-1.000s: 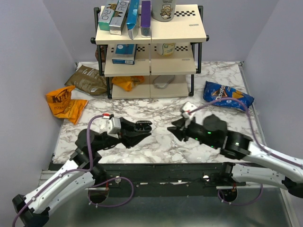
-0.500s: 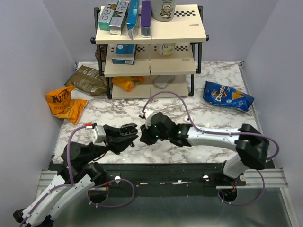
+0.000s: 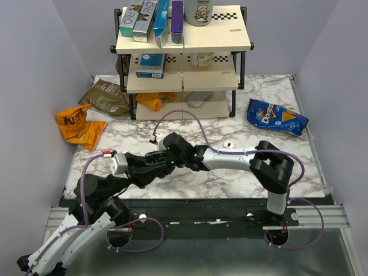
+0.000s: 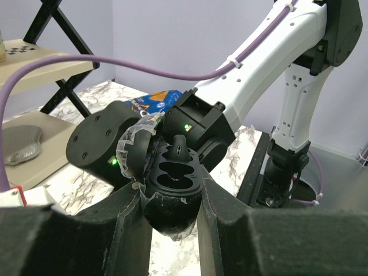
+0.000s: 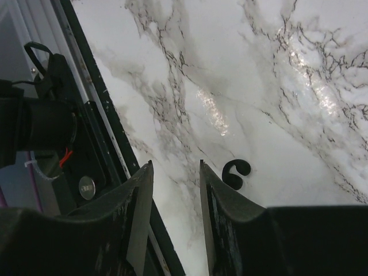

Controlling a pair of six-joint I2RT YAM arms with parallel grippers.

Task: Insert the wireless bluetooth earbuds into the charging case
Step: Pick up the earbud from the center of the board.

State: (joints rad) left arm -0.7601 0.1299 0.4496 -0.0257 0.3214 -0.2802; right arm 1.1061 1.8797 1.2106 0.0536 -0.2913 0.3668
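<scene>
Leftmost, the left claw point(image 4: 171, 195) is clamped on the open charging case point(image 4: 170, 214), whose lid point(image 4: 133, 150) is tipped back. One black earbud point(image 4: 179, 150) stands at the case's far end. Just behind it the right claw point(image 5: 175, 172) hangs narrow, with nothing between its fingers. A second earbud point(image 5: 236, 172) lies on the marble table point(image 5: 276, 86) just right of those fingers.

Case point(image 4: 171, 172) sits between left claw point(image 4: 172, 198) fingers, near-centre left of tabletop point(image 3: 190, 135). Right claw point(image 3: 168, 154) just right of case, contact unclear. One bud point(image 5: 236, 173) lies on tabletop just beside right claw. Rack point(image 3: 184, 86) at back centre. Chip bag point(image 3: 276, 117) right of rack. Brown bag point(image 3: 106, 96) left of rack, orange bag point(image 3: 77, 125) nearer, at left edge
</scene>
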